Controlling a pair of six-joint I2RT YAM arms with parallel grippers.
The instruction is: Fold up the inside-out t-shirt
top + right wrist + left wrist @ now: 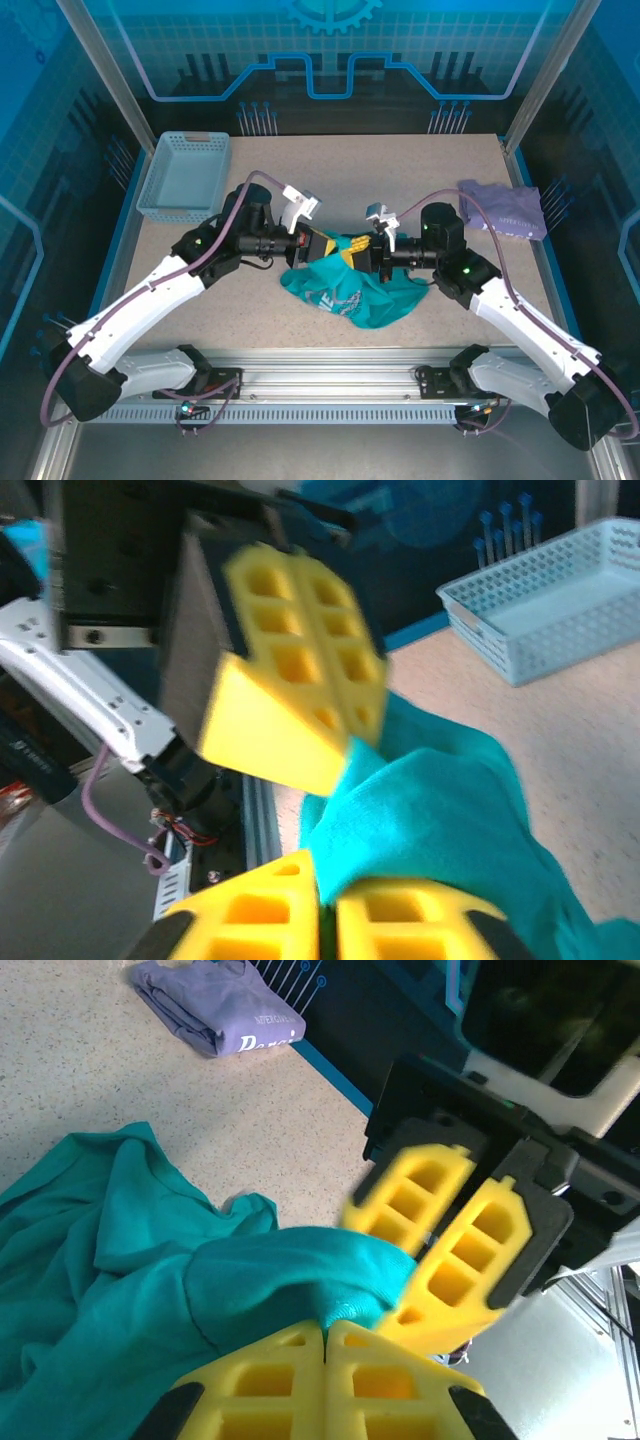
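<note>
- My left gripper point(325, 1332) is closed, pinching a fold of the inside-out t-shirt point(350, 295), which lies crumpled at near centre.
- My right gripper point(320, 880) is at the same fold; holding or not, I cannot tell.
- Best, I think: confirm 2 grips, then spread slowly.

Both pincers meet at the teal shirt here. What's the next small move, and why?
Probably ease the right pincer back off the fold: the left pincer is shut on the same bunched t-shirt edge, the tips are crowding, and the shirt is crumpled.
</note>
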